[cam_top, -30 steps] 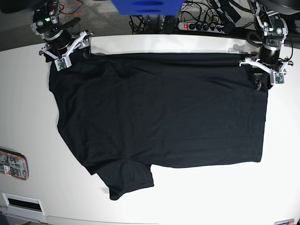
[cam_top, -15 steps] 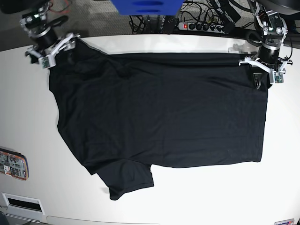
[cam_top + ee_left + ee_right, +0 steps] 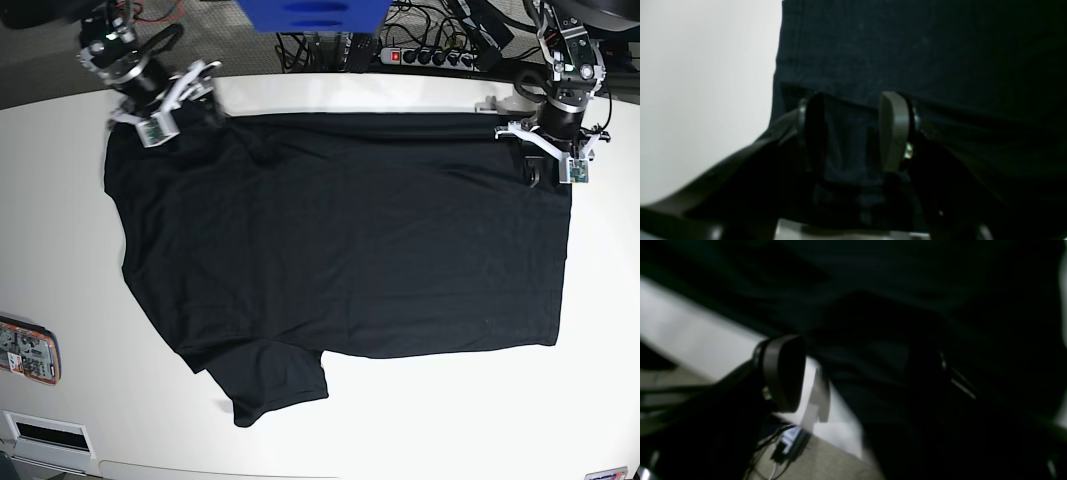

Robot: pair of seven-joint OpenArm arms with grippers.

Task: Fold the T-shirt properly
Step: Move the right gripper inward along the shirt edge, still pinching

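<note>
The black T-shirt lies spread flat on the white table, with one sleeve at the front. My left gripper is at the shirt's far right corner. In the left wrist view its jaws stand a little apart and a raised bunch of cloth fills the gap. My right gripper is at the far left corner. In the blurred right wrist view its jaws stand wide apart. Cloth lies between them, and bare table shows beside one finger.
A power strip and cables lie behind the table's far edge, beside a blue box. A small orange-edged device lies at the left edge. A white slotted part sits at the front left corner.
My right gripper swung out to the left, stretching the shirt's corner, then came back right and farther along the far edge. My left gripper shifted slightly down and left.
</note>
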